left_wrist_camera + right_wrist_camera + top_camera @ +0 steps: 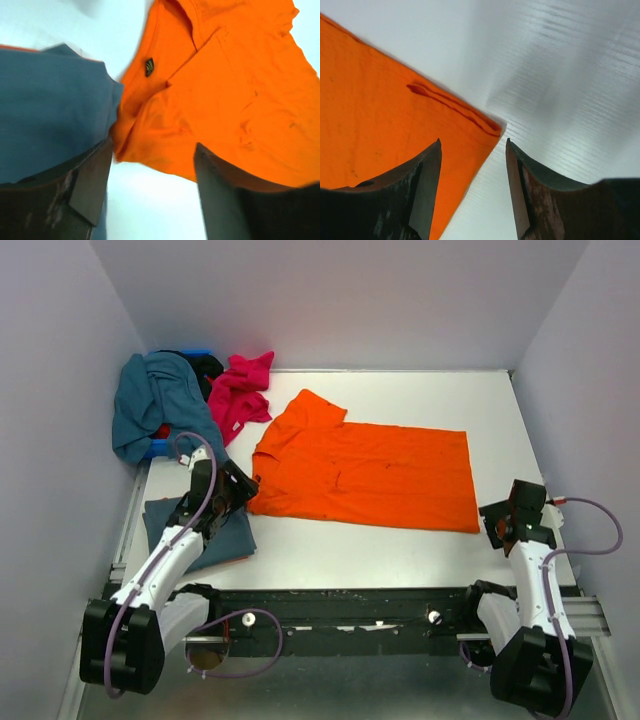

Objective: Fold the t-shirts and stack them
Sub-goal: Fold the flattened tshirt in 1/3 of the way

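1. Top external: the orange shirt (370, 472) is lying spread flat in the middle, seemingly awaiting further folding. The slate blue-grey shirt (232, 536) is sitting folded at near left, likely starting the stack. The teal shirt (150, 400) and the magenta shirt (240, 390) are lying heaped far left.
2. Left wrist: the left gripper (152, 165) is hovering with jaws wide, gripping nothing, over the orange shirt's (235, 90) collar-end corner.
3. Right wrist: the right gripper (472, 150) is gaping wide, lined up on the hem corner.
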You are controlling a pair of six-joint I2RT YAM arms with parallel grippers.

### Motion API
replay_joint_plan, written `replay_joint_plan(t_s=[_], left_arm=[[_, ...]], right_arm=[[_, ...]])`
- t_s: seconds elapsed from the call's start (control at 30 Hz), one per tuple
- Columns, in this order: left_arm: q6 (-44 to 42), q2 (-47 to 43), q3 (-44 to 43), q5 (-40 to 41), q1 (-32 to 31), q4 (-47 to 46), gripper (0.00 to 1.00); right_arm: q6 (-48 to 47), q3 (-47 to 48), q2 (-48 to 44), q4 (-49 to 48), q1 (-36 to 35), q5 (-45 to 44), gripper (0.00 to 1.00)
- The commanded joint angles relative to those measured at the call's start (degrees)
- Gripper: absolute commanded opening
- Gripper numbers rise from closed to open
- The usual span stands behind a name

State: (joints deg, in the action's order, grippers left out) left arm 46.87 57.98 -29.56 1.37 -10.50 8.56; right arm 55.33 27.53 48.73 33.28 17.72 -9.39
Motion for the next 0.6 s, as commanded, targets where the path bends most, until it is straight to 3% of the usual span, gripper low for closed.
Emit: replay_joint_plan(t_s=[0.0, 0.17, 0.33, 0.43, 0.57], left_arm=[[-2.5, -4.0, -1.3, 3.7, 0.3, 3.8, 0.80], [-5.6, -1.0, -6.5, 3.9, 0.3, 1.5, 0.83], [-9.5, 11.3, -14.9, -1.3, 0.1, -8.3, 0.86], [-11.7, 20.0, -24.2, -3.3, 0.0, -11.3, 0.86], [-15.8, 34.4, -41.9, -5.1, 0.1, -3.8, 0.85]], right_arm=[[-5.6, 3.1, -4.2, -0.9, 0.3, -0.9, 0.63], [-16.2, 5.3, -3.8, -14.2, 0.2, 12.7, 0.62], [-20.6, 10.1, 5.6, -23.7, 0.1, 22.8, 0.60], [-21.9, 15.3, 12.8, -23.8, 0.0, 23.3, 0.56], [-20.4, 17.3, 19.4, -28.3, -0.7, 24.2, 0.53]])
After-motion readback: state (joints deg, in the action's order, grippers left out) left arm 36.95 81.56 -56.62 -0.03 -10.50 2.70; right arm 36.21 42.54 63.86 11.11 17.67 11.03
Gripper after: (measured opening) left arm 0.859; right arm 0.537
